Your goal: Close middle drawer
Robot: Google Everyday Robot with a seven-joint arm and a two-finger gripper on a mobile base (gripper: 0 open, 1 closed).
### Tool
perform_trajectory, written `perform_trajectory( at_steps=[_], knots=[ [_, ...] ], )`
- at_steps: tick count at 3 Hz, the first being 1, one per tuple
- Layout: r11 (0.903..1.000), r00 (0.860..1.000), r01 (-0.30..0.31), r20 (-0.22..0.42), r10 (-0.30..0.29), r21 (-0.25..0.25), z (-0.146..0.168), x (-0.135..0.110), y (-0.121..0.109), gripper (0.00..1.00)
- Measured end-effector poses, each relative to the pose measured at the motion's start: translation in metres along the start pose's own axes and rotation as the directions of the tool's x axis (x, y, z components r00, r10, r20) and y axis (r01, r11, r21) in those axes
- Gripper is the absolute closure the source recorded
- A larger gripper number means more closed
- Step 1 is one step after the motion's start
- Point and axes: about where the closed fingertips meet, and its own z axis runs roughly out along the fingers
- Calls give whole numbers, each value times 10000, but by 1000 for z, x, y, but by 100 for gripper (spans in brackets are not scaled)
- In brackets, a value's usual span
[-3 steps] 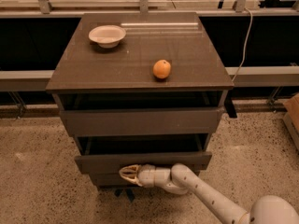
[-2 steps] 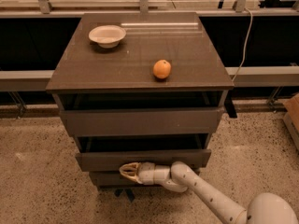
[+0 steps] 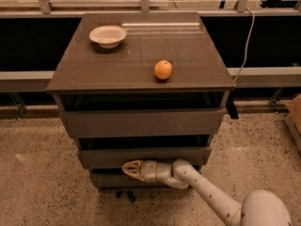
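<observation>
The middle drawer (image 3: 141, 157) is the dark grey-brown slab front second from the top of the cabinet. It stands out a little from the cabinet, with a dark gap above it. My gripper (image 3: 128, 169) reaches in from the lower right. It sits at the lower edge of the middle drawer's front, left of centre, in front of the lowest drawer (image 3: 108, 179). Its tan fingers are together, holding nothing. The white arm (image 3: 207, 197) runs back to the bottom right corner.
On the cabinet top (image 3: 84, 74) lie a white bowl (image 3: 108, 35) at the back left and an orange (image 3: 163, 69) right of centre. The top drawer (image 3: 141, 122) also stands slightly out. A cable (image 3: 244, 41) hangs at the right. The floor is speckled.
The middle drawer's front has moved back towards the cabinet. My gripper has moved with it, a little inwards.
</observation>
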Motion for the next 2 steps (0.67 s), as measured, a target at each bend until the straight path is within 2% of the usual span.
perform_trajectory(
  at_steps=[1,2],
  knots=[
    [9996,9997,-31,225,37,-281,-5,-3,18,100],
    [9983,9988,-155,462,182,-566,-14,-13,53,100]
  ],
)
